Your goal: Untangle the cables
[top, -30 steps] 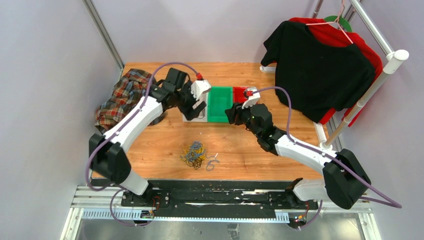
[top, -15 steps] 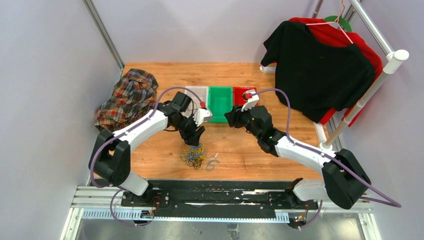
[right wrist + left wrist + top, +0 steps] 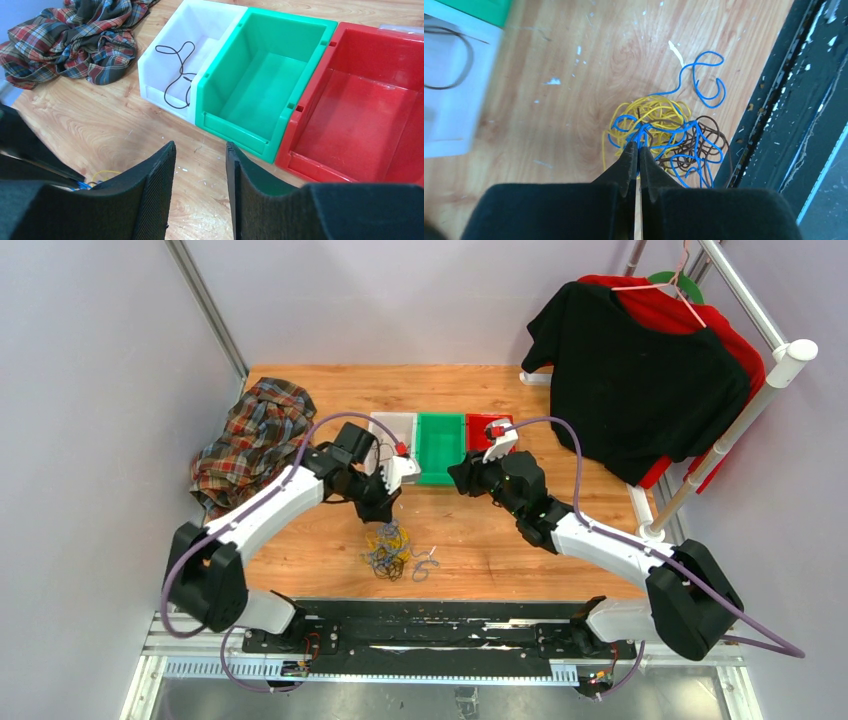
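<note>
At the near desk (image 3: pixel 574 75) edge, your left hand (image 3: pixel 637 150) pinches the tangled thin yellow, blue and brown cables (image 3: pixel 664 132); lifting could drag the whole clump.

**Three bins past parted fingers**

The right gripper (image 3: pixel 199 150) hangs over the wooden table (image 3: pixel 125 135), jaws apart. Beyond it sit a white bin (image 3: pixel 210 20), a green bin (image 3: pixel 270 75) and a red bin (image 3: pixel 360 125), side by side and touching. A dark cable (image 3: pixel 181 74) lies looped in the white one. A plaid cloth (image 3: pixel 75 45) is heaped to the far left. A bit of yellow and blue cables (image 3: pixel 97 176) shows at the lower left.
</note>
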